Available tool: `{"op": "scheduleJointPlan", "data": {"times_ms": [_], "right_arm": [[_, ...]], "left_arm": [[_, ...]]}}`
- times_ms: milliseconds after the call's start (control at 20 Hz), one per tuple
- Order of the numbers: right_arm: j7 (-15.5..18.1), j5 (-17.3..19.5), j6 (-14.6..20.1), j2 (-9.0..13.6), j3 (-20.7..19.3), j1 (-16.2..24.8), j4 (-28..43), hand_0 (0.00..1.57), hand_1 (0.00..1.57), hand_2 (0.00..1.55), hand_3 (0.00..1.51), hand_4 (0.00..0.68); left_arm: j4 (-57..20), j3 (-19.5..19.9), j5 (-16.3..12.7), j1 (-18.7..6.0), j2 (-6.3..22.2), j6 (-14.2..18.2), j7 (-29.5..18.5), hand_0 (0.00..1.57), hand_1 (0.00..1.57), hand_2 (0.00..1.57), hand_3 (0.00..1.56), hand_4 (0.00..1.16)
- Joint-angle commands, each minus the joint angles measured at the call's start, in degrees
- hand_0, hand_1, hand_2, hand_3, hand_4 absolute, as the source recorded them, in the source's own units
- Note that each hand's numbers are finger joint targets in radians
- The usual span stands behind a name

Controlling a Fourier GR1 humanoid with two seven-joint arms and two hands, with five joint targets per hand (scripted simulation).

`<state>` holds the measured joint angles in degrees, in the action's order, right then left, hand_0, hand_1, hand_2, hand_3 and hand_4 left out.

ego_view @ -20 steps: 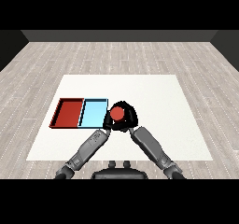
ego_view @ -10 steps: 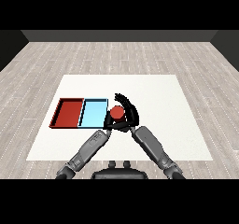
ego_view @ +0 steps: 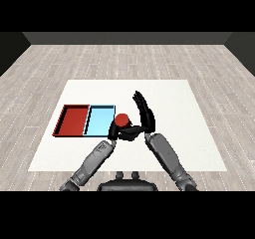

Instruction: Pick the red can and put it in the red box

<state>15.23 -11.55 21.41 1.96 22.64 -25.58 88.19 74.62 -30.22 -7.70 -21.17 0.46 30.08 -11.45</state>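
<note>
Red can [ego_view: 122, 119] in left hand [ego_view: 121, 132], fingers curled round; right hand [ego_view: 145, 113] fingers straight.

Red can [ego_view: 122, 119]; red tray [ego_view: 74, 120]; light blue tray [ego_view: 100, 121]; white table [ego_view: 174, 98]; black hands, grey forearms.

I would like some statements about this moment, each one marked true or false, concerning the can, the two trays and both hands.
1. The red can lies inside the red tray. False: it is beside the light blue tray, at that tray's right edge, not in either tray.
2. The left hand is curled round the can. True.
3. The right hand holds the can. False: its fingers are straight and stand apart from the can, on its right.
4. The red tray lies left of the light blue tray. True.
5. The trays lie far apart. False: they lie side by side.
</note>
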Motion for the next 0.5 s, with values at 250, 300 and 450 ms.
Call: {"op": "scheduleJointPlan", "data": {"times_ms": [250,300,450], "right_arm": [[-5.6,1.0,-0.2,6.6,-7.9,3.7,16.5,0.00,0.00,0.00,0.00,0.000],[-6.4,0.1,-0.4,5.2,-7.9,4.8,18.5,0.00,0.00,0.00,0.00,0.000],[-3.2,-3.7,-2.6,7.9,-14.5,8.4,16.7,0.00,0.00,0.00,0.00,0.000]], "left_arm": [[1.4,4.4,-0.9,2.8,2.8,-2.4,-1.0,1.57,1.57,1.55,1.45,1.12],[2.7,3.6,1.4,3.5,1.6,0.0,-0.1,1.57,1.57,1.56,1.46,1.12],[8.1,6.7,0.1,2.4,7.0,-2.5,4.3,1.57,1.57,1.57,1.46,1.13]]}}
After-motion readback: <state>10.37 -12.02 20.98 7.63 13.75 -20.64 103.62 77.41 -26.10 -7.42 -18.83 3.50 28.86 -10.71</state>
